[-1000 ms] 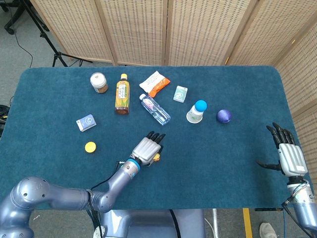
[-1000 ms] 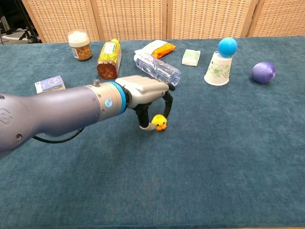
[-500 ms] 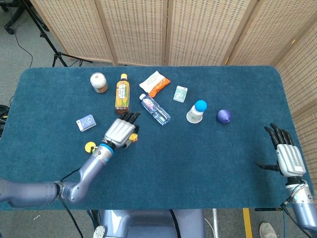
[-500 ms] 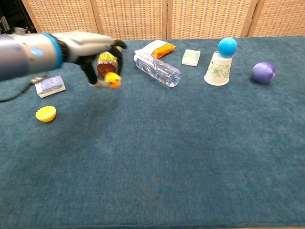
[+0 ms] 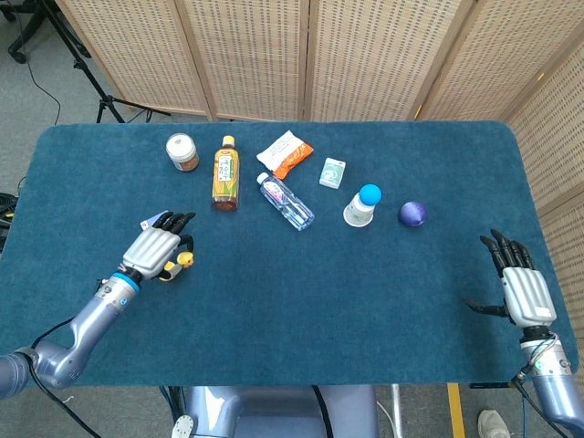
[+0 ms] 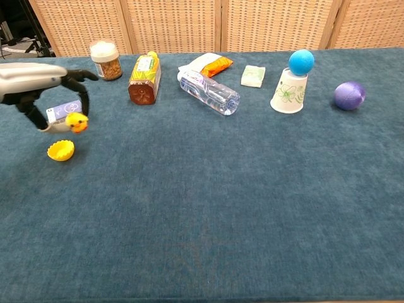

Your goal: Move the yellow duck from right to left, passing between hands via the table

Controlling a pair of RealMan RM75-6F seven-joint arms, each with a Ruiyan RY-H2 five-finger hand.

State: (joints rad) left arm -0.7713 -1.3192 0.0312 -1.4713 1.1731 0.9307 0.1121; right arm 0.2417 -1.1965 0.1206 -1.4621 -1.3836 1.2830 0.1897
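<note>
My left hand (image 5: 155, 252) (image 6: 35, 85) hovers over the left side of the table and pinches the small yellow duck (image 5: 183, 260) (image 6: 77, 122) under its fingers, lifted off the cloth. The duck hangs just above and right of a yellow cap (image 6: 60, 150). My right hand (image 5: 521, 283) stays at the table's right edge, fingers spread and holding nothing; only the head view shows it.
A small blue box (image 6: 65, 110) lies behind the left hand. Along the back stand a jar (image 5: 182, 151), a tea bottle (image 5: 224, 173), a snack packet (image 5: 285, 152), a water bottle (image 5: 285, 201), a mint box (image 5: 332, 172), a cup with a blue ball (image 5: 363, 205) and a purple ball (image 5: 412, 213).
The left hand has carried the duck from the table's middle far to the left, lifted off the cloth. The right hand has barely shifted.
</note>
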